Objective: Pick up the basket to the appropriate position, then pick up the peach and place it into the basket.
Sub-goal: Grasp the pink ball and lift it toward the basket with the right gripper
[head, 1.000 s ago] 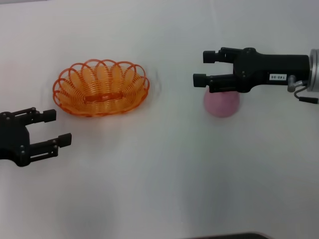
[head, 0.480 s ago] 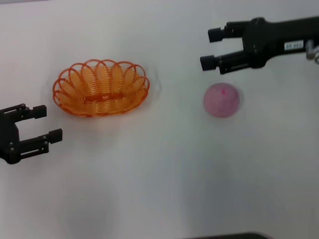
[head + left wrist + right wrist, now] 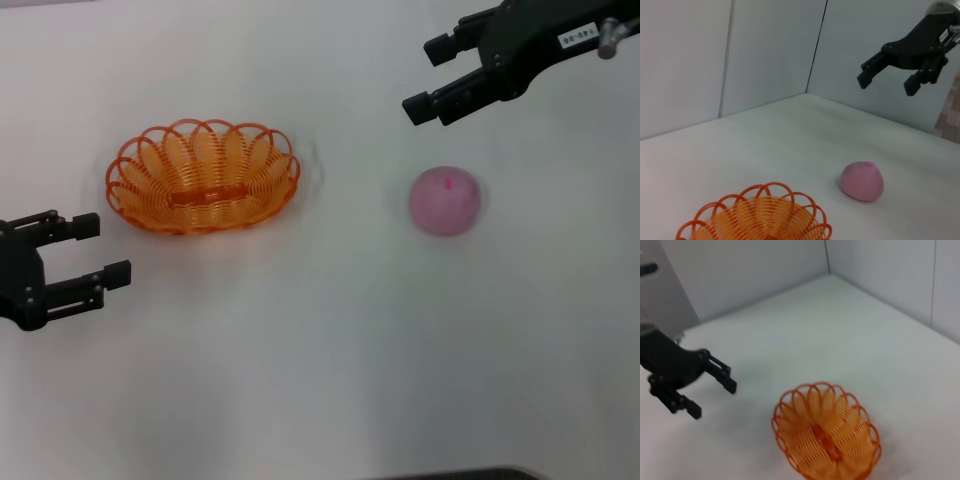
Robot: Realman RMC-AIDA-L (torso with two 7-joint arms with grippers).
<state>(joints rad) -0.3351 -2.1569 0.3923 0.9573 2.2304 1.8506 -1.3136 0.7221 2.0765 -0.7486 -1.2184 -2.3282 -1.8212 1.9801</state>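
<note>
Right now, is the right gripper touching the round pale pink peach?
Apart. The left wrist view shows the right gripper open in the air, well above the round pale pink peach, with wall and table showing between.

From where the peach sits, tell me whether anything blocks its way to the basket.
Nothing visible does. The peach and the basket stand apart on the white table with only bare surface between them. The open right claw hangs beyond the peach, and the open left claw is off by the basket's near side.

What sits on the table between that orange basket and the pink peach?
Nothing: in the head view, only bare white table separates the basket from the peach.
</note>
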